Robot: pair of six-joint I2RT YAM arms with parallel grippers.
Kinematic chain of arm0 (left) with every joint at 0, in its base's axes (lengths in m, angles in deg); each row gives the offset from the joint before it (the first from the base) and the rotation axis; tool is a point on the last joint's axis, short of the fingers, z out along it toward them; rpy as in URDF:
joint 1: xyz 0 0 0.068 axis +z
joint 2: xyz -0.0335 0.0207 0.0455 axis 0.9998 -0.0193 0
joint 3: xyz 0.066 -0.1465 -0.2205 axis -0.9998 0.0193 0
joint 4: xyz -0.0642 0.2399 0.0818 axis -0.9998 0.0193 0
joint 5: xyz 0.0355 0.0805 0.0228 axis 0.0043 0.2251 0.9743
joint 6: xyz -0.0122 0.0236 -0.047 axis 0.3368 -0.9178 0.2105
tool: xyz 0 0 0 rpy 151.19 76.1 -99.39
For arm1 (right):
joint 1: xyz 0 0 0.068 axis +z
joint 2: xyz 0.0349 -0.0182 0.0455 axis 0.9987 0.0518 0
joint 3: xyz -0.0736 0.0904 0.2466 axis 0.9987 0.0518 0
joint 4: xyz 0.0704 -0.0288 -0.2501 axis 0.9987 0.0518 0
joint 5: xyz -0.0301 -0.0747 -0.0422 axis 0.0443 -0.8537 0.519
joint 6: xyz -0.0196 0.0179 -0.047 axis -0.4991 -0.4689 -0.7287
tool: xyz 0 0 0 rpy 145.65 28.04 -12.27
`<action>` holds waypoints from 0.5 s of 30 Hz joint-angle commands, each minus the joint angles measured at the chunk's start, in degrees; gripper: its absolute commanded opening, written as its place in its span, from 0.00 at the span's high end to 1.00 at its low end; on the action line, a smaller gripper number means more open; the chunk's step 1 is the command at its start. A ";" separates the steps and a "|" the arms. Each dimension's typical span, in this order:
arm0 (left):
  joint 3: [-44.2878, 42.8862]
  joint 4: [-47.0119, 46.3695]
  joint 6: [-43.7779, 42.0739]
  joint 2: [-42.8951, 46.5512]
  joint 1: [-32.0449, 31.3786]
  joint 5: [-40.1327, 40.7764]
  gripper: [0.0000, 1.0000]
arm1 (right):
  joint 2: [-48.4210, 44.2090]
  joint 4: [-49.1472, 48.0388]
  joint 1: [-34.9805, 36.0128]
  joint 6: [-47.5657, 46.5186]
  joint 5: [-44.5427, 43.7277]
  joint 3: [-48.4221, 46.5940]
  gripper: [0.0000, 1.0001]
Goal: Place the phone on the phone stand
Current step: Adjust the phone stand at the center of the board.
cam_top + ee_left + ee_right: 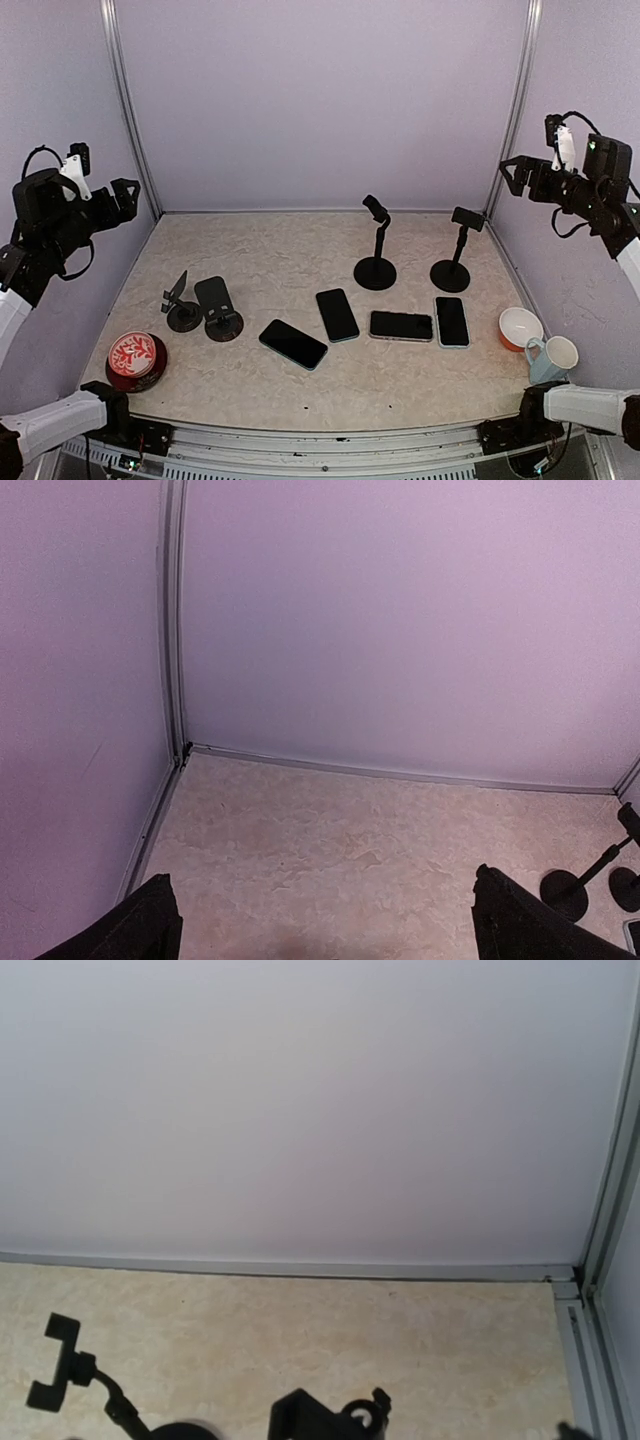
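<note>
Several black phones lie flat on the beige table: one angled (293,343), one near the middle (337,314), one lying crosswise (401,325), one at the right (452,321). Two low phone stands (218,305) sit at the left. Two pole stands with clamp heads (376,250) (455,255) rise further back, and their heads show in the right wrist view (60,1360) (320,1422). My left gripper (125,198) (325,930) hangs high at the left wall, open and holding nothing. High by the right wall, my right gripper (515,175) is also open and holds nothing.
A red round tin (135,358) sits at the front left. An orange-and-white bowl (520,327) and a pale blue mug (553,357) stand at the front right. Purple walls with metal posts (125,110) enclose the table on three sides.
</note>
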 commanded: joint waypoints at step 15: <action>1.99 1.95 0.64 -1.01 0.23 -9.47 0.01 | -0.33 0.95 -0.92 -2.69 11.64 6.60 0.00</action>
